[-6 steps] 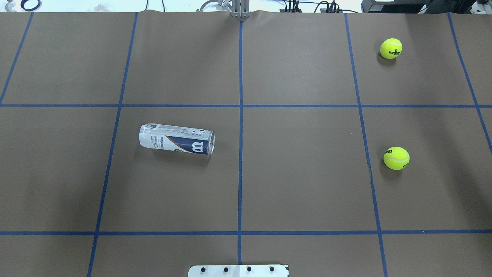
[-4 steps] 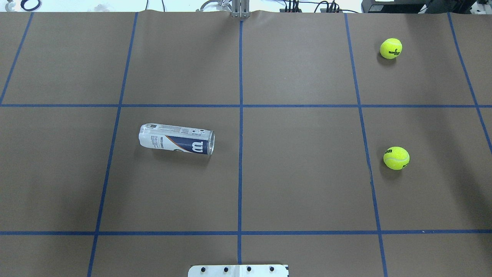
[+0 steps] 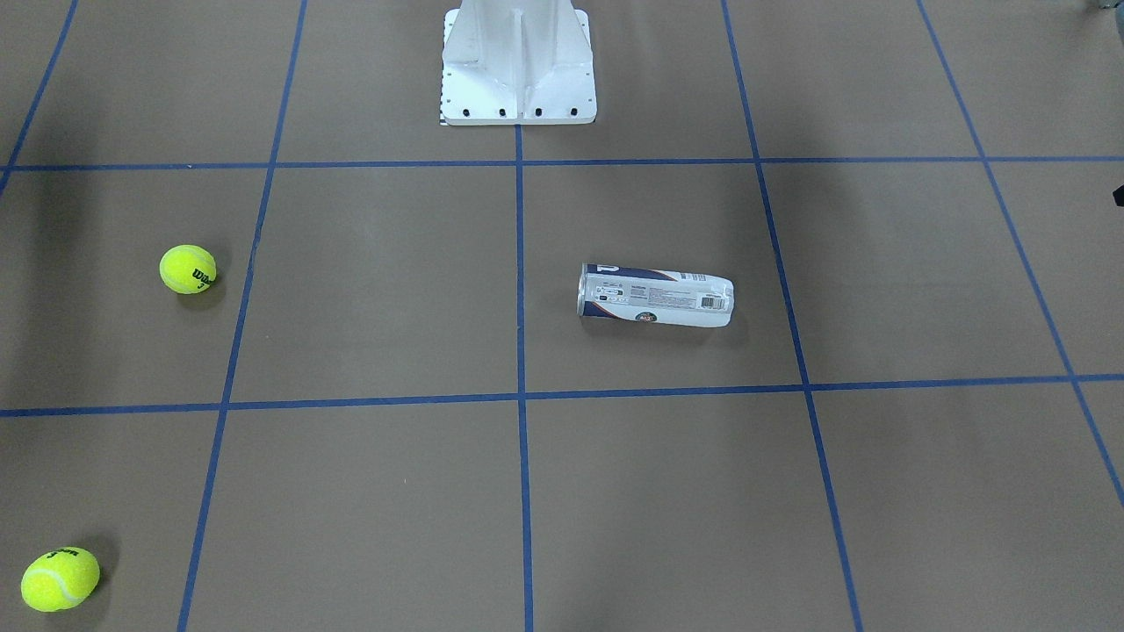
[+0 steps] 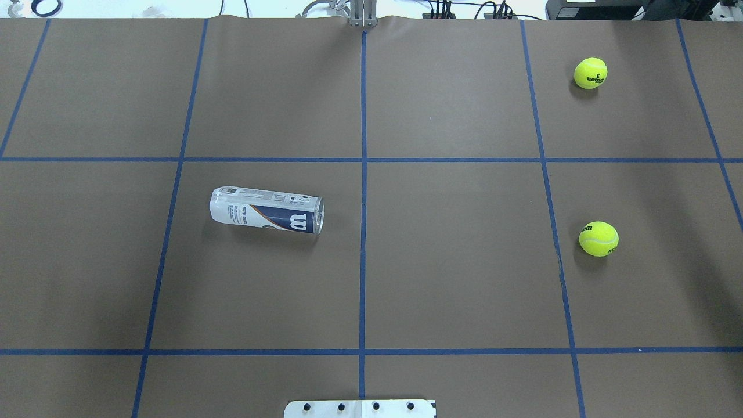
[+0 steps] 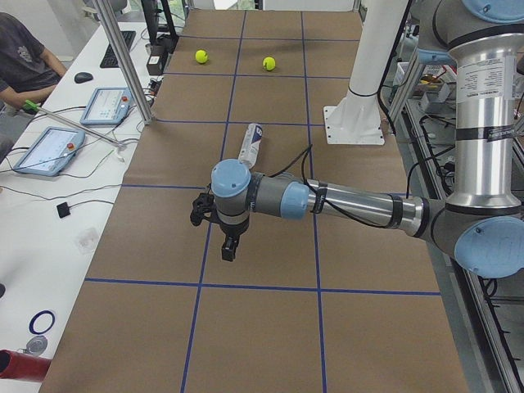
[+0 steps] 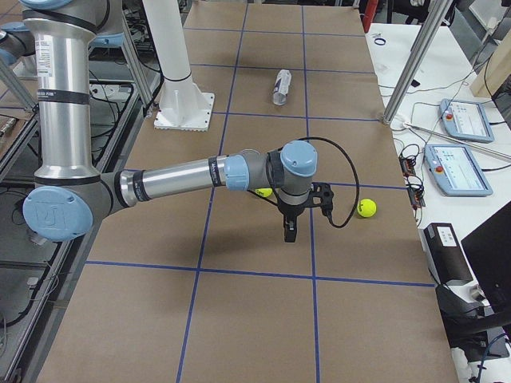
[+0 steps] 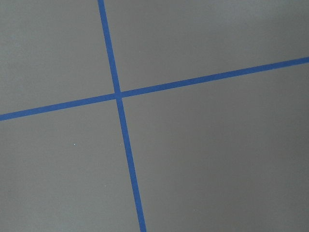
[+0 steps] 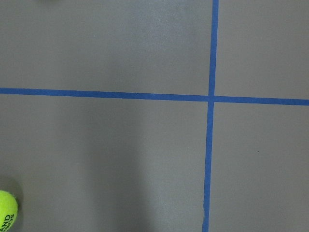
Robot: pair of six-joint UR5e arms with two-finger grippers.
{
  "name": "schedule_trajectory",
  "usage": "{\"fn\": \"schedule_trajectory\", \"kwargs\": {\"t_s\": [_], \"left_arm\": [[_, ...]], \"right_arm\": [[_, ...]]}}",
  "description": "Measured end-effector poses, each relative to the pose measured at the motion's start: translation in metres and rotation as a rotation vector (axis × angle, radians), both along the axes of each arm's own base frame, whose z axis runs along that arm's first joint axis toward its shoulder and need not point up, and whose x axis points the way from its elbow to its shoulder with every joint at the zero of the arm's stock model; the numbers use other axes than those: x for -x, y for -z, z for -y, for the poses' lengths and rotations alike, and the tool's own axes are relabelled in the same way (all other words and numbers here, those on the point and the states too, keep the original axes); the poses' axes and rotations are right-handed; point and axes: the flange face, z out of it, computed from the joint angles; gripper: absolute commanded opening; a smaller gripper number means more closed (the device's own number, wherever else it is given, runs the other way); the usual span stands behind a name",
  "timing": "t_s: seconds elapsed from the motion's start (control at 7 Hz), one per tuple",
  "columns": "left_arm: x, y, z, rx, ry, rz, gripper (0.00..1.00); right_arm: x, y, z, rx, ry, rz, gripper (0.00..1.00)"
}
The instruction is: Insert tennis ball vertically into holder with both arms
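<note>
The holder, a clear can with a white and navy label, lies on its side left of the table's middle, open end toward the centre line; it also shows in the front view. Two yellow tennis balls lie on the right side, one far and one nearer. The left gripper hangs above the table's left end, away from the holder. The right gripper hangs above the right end, to the right of both balls. Both show only in the side views, so I cannot tell whether they are open or shut.
The white pedestal base stands at the robot's edge of the table, in the middle. Blue tape lines grid the brown table cover. An operator's desk with tablets runs along the far side. One ball's edge shows in the right wrist view.
</note>
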Motion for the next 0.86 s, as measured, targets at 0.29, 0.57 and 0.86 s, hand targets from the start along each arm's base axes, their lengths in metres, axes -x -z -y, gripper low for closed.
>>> {"fn": "schedule_trajectory", "kwargs": {"t_s": [0.29, 0.57, 0.86], "left_arm": [[-0.001, 0.004, 0.001, -0.004, -0.002, -0.012, 0.99], [-0.003, 0.009, 0.003, -0.018, -0.007, -0.019, 0.99], [-0.014, 0.026, 0.014, -0.092, -0.037, -0.027, 0.98]], "right_arm": [[0.000, -0.001, -0.001, 0.003, 0.000, 0.002, 1.00], [0.000, -0.002, -0.002, 0.004, 0.001, 0.004, 1.00], [0.001, -0.002, -0.002, 0.005, 0.003, 0.008, 1.00]]}}
